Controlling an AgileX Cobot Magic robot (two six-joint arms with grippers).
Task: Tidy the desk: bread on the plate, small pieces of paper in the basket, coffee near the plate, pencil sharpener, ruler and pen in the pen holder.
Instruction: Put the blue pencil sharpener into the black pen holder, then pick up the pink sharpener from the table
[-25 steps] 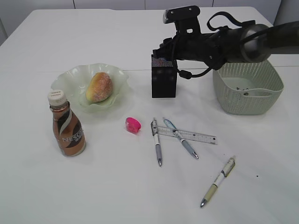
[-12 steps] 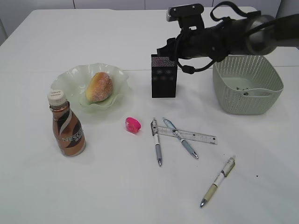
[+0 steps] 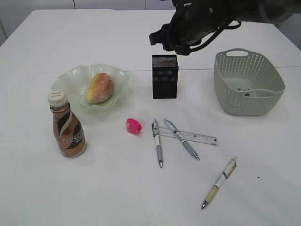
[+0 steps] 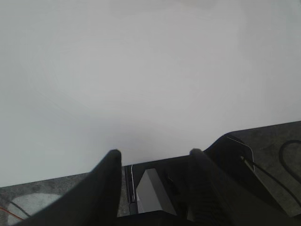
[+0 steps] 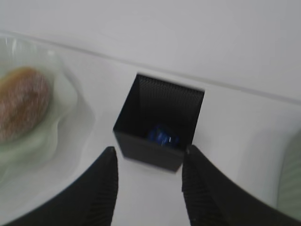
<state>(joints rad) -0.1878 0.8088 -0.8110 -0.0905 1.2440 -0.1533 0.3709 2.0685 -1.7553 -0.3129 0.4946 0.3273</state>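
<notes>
Pen holder [image 3: 164, 76] upright mid-table with something blue inside, right gripper [image 5: 146, 188] above it, jaws apart and empty, left gripper [image 4: 153, 174] jaws apart over bare table; ruler [image 3: 190, 136], pens, pink sharpener [image 3: 133, 125] on table.

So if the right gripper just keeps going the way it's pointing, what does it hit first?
Most likely the black pen holder: the right gripper has its open jaws framing the holder's open top, though depth is unclear.

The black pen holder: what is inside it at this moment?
In the right wrist view, one small blue object lies at the bottom of the pen holder. What it is cannot be told; the near wall hides part of the floor.
</notes>
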